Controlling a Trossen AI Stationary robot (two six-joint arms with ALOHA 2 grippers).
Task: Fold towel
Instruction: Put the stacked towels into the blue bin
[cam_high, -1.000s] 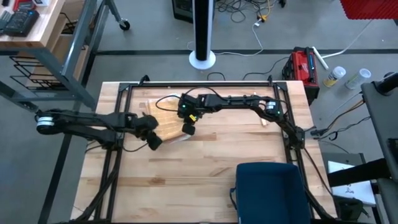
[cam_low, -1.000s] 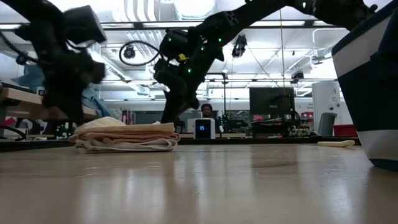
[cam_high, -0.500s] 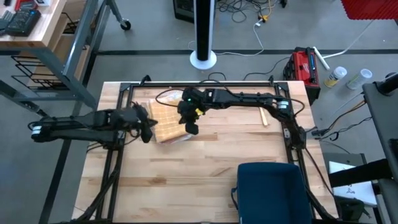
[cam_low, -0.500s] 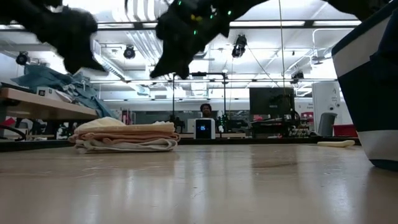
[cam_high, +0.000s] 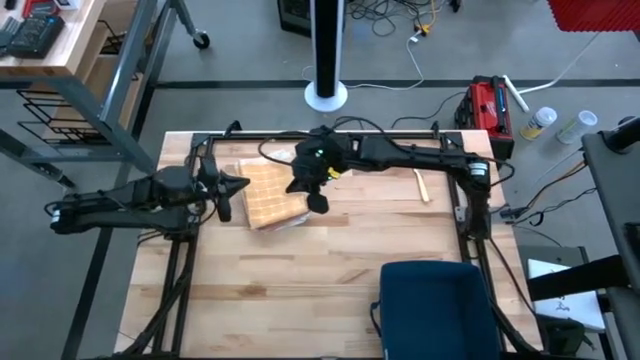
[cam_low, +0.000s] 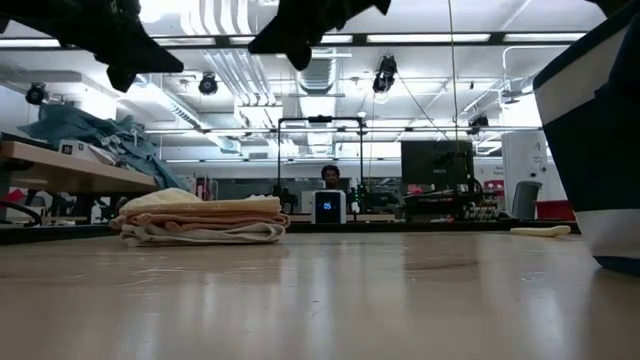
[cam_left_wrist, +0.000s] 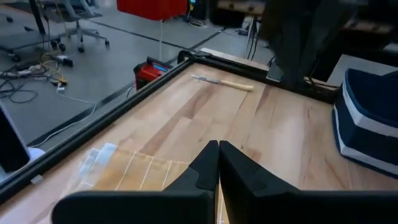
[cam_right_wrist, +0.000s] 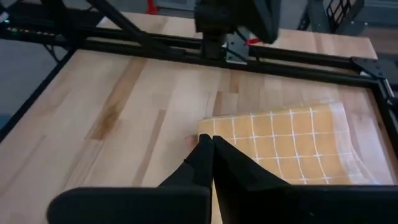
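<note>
Both arms have lifted off the towel (cam_high: 273, 196) over the last second: the left end effector (cam_high: 222, 192) has drawn back to the towel's left edge, and the right end effector (cam_high: 318, 200) now hangs just off its right side. From my wrist cameras each one's fingers are pressed together with nothing between them.

The towel lies folded near the back left of the bench (cam_high: 330, 290), a low tan stack in the low view (cam_low: 203, 218) with a white grid on its top face. I judge it light, soft and limp (it will sag and slide on the smooth wood if dragged), so I would pinch a free corner or a doubled edge rather than the middle, and lift both layers together.

Hard to read: how many layers the stack holds, and whether the lower edges line up; the bottom layers bulge unevenly at the front. In the low view both arms are only dark shapes cut off at the top. A dark blue object (cam_high: 430, 310) at the near edge is partly out of frame, and I cannot tell what it is
</note>
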